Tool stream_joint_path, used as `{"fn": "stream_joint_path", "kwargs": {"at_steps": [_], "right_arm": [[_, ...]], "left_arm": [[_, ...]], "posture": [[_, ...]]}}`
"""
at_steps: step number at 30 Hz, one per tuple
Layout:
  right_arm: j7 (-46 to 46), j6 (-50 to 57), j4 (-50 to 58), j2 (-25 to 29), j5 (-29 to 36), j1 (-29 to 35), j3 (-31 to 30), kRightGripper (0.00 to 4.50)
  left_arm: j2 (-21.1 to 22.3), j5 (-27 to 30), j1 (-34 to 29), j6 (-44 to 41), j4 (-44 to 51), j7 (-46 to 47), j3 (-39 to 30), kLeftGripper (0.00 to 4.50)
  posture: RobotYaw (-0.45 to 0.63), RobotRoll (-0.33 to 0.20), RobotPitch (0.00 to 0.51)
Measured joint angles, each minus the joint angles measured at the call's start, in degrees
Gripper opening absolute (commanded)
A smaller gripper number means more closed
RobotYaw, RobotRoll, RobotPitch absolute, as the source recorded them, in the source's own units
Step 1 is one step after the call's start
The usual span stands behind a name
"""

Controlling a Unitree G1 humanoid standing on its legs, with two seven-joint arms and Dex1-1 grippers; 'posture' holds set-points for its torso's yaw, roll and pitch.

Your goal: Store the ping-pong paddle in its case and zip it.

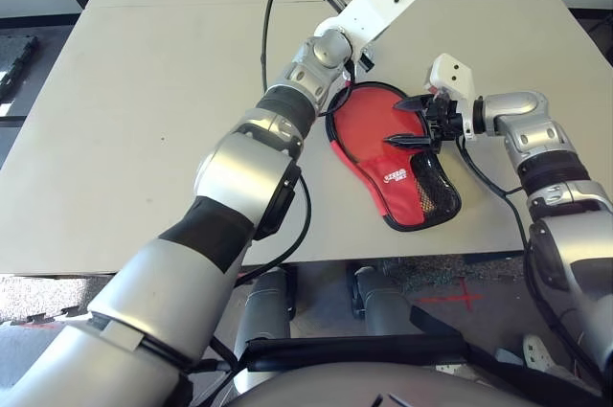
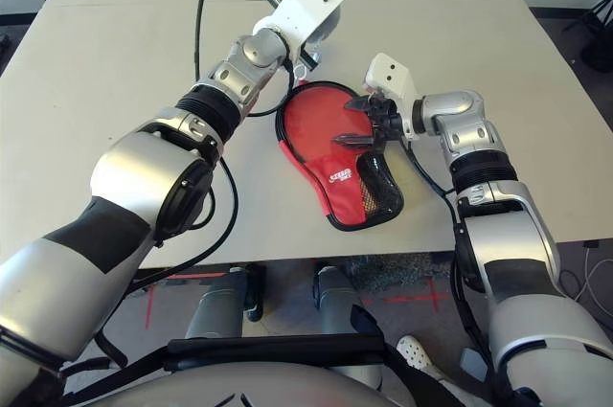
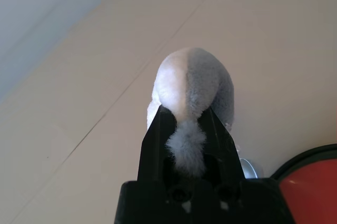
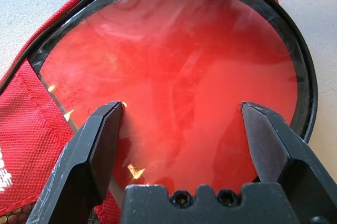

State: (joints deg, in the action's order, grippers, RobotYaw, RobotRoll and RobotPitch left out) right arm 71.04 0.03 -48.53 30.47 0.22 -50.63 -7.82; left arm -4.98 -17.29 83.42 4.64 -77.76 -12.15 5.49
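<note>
Right gripper [image 1: 410, 122]: fingers spread wide, holding nothing, hovering low over the round end of the case [image 1: 378, 153]. In the right wrist view the two fingers frame the clear panel [image 4: 174, 76], with red showing through it.

Left gripper [image 3: 185, 129]: clamped on a small fluffy ball [image 3: 192, 84], half cream and half grey, with a grey tuft pinched between the fingers. It hangs beyond the far rim of the case; a slice of that rim shows just beside it in the left wrist view.

Case: lies flat near the front edge of the table [image 1: 144, 120], round end away from the robot, narrow end with mesh pocket [image 1: 434, 187] and white lettering toward it.

Paddle: not separately distinguishable; the red under the panel is probably its face, so it appears already inside.

Step in hand, as judged: zipping. The fluffy ball is likely the zipper pull. The next move calls for the right gripper to pin the case down while the left draws the pull along the black rim, keeping the case from sliding.
</note>
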Motion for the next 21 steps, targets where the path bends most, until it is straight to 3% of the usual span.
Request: {"fn": "stream_joint_path", "kwargs": {"at_steps": [6,18,21], "right_arm": [[-0.38,0.04,0.19,0.00,0.40,0.30,0.00,4.50],[-1.30,0.04,0.19,-1.01,0.65,0.35,-0.03,4.50],[-1.47,0.03,0.19,-1.28,0.74,0.35,-0.04,4.50]], "left_arm": [[-1.98,-0.72,-2.01,0.73,0.01,-3.94,1.70,0.11],[-1.77,-0.58,-2.92,2.18,0.42,-6.53,1.96,4.48],[-0.41,-0.54,-2.56,2.31,0.45,-6.63,1.79,4.48]], "posture": [[-0.14,0.000,0.251],[-0.12,0.000,0.249],[-0.11,0.000,0.248]]}}
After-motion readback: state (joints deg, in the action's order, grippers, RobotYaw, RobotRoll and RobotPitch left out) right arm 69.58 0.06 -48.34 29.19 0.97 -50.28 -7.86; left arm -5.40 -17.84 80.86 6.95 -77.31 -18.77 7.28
